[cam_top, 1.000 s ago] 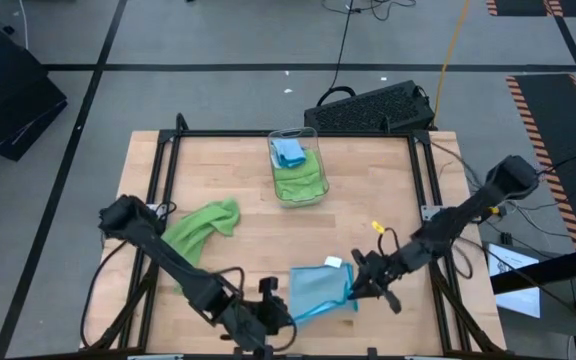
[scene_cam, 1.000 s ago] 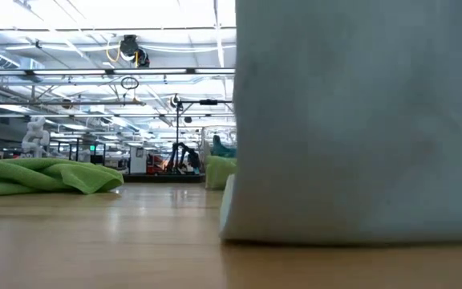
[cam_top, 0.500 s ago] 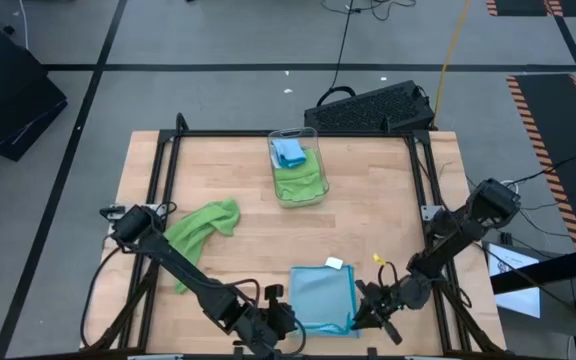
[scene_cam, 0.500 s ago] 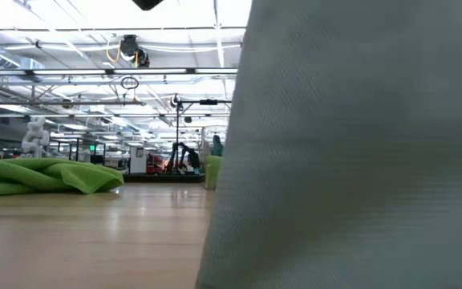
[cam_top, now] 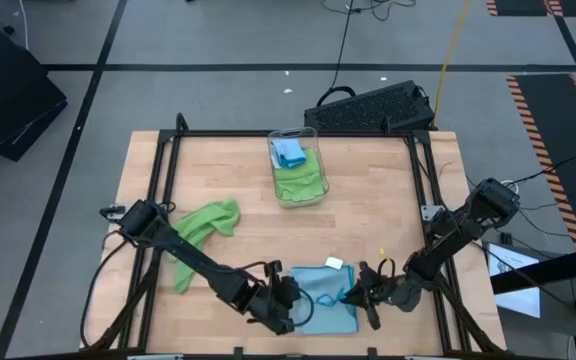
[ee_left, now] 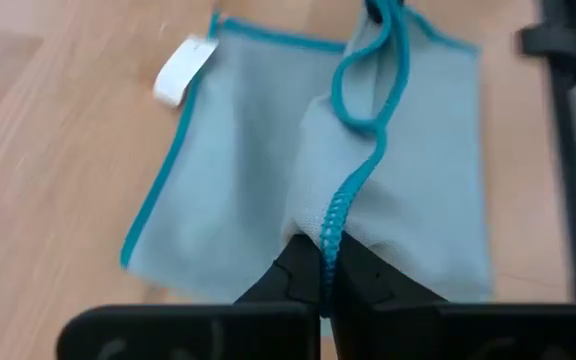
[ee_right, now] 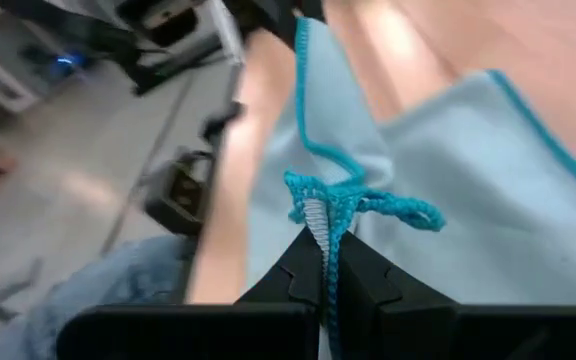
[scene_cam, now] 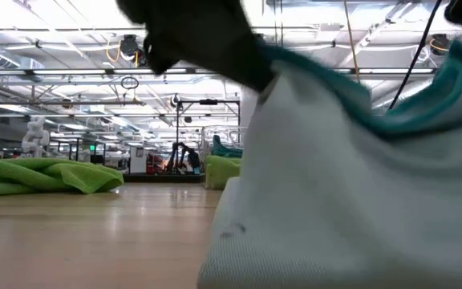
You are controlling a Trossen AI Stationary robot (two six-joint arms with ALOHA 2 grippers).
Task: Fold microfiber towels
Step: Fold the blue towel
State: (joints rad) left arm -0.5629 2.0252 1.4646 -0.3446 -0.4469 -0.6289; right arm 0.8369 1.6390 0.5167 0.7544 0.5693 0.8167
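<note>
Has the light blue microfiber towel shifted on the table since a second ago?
No. In the high view the light blue microfiber towel is still by the near table edge, pinched by both grippers.

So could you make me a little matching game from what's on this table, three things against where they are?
Things:
1. blue towel
2. loose green towel
3. clear bin

Places:
A. far middle of the table, with towels inside
B. lying crumpled at the table's left
C. near edge, pinched by the left gripper and right gripper

Pairs: 1-C, 2-B, 3-A
</note>
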